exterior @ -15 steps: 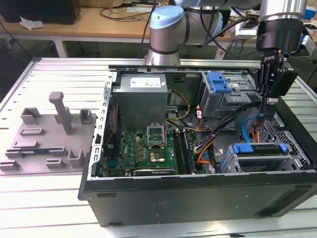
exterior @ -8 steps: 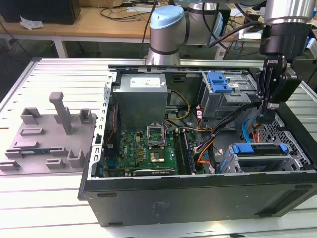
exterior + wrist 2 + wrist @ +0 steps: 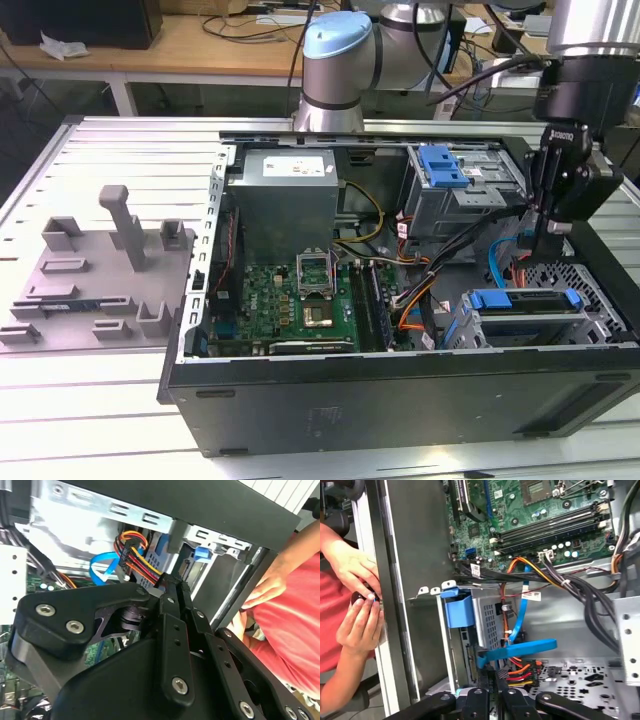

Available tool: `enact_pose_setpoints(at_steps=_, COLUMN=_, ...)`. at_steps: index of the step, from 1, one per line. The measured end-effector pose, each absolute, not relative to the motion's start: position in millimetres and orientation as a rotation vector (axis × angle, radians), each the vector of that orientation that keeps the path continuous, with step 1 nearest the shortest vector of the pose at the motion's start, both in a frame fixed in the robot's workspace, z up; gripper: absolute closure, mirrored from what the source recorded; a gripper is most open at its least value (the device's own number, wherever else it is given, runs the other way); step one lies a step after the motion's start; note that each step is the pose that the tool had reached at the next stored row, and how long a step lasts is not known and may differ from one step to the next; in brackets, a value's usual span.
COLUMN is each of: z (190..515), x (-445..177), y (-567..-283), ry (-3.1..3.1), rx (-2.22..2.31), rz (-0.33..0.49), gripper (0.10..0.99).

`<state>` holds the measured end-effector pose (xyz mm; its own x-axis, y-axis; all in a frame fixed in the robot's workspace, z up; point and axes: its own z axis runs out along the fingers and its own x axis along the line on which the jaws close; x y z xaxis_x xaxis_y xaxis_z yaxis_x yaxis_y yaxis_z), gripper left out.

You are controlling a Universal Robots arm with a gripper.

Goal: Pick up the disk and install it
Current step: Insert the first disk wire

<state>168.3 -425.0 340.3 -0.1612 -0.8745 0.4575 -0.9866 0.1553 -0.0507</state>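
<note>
One disk (image 3: 525,312) sat in a bay of the computer case (image 3: 400,400); gripper (image 3: 545,245) (fingers nearly closed, holding something) hung at its one o'clock, exterior view.

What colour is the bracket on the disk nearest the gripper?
Blue; the bracket shows best in the exterior view.

Your arm (image 3: 338,60) holds its wrist (image 3: 585,85) tilted at the exterior view's right, tool (image 3: 548,248) pointing downward, fingers (image 3: 172,594) drawn nearly together
</note>
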Motion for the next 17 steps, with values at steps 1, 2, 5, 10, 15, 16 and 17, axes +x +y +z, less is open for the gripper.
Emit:
enact_pose_setpoints(at_steps=1, z=340.3, x=167.8, y=-428.2, ry=-2.119, rx=1.789, rz=0.488, gripper=0.922)
enact_pose_setpoints(at_steps=2, z=340.3, x=167.5, y=-430.5, ry=-2.120, rx=1.791, rz=0.485, gripper=0.922)
enact_pose_setpoints(at_steps=5, z=340.3, x=166.3, y=-438.6, ry=-2.129, rx=1.802, rz=0.469, gripper=0.922)
enact_pose_setpoints(at_steps=10, z=340.3, x=165.5, y=-441.4, ry=-2.151, rx=1.846, rz=0.418, gripper=0.922)
enact_pose_setpoints(at_steps=15, z=340.7, x=165.4, y=-443.3, ry=-2.170, rx=1.900, rz=0.365, gripper=0.922)
enact_pose_setpoints(at_steps=16, z=340.8, x=165.4, y=-443.8, ry=-2.172, rx=1.910, rz=0.357, gripper=0.922)
enact_pose_setpoints(at_steps=17, z=340.9, x=165.4, y=-444.3, ry=-2.174, rx=1.916, rz=0.351, gripper=0.922)
